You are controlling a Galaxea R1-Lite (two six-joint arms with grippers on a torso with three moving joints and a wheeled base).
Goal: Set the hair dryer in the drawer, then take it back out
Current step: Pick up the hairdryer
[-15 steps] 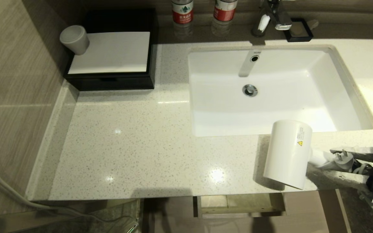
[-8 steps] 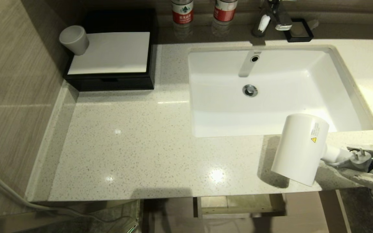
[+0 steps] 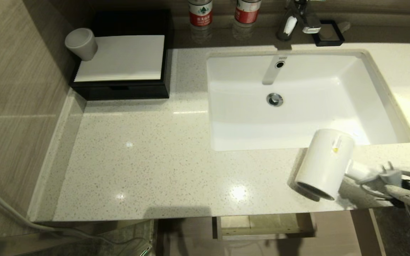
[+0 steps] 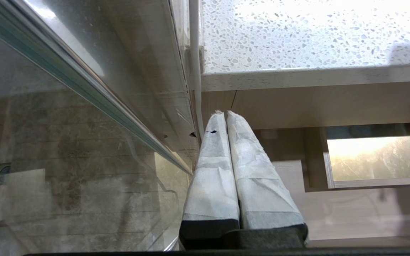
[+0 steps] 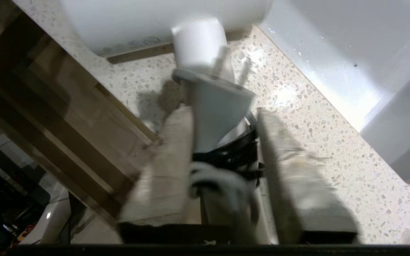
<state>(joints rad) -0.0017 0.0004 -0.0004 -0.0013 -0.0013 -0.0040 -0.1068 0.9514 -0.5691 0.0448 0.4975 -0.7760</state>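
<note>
The head view looks steeply down on the counter (image 3: 148,167) and sink (image 3: 368,92). The left wrist view sits above the countertop, facing down and forward past the counter edge (image 4: 315,76). The right wrist view hangs close above counter (image 5: 315,142) and sink (image 5: 333,53) — ground shared with the head view.

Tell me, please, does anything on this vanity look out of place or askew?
Yes. The hair dryer lies tilted at the countertop's front edge beside the sink, barrel mouth facing the edge. Its handle sits between the right gripper's fingers, with cord and plug bundled loosely there.
</note>
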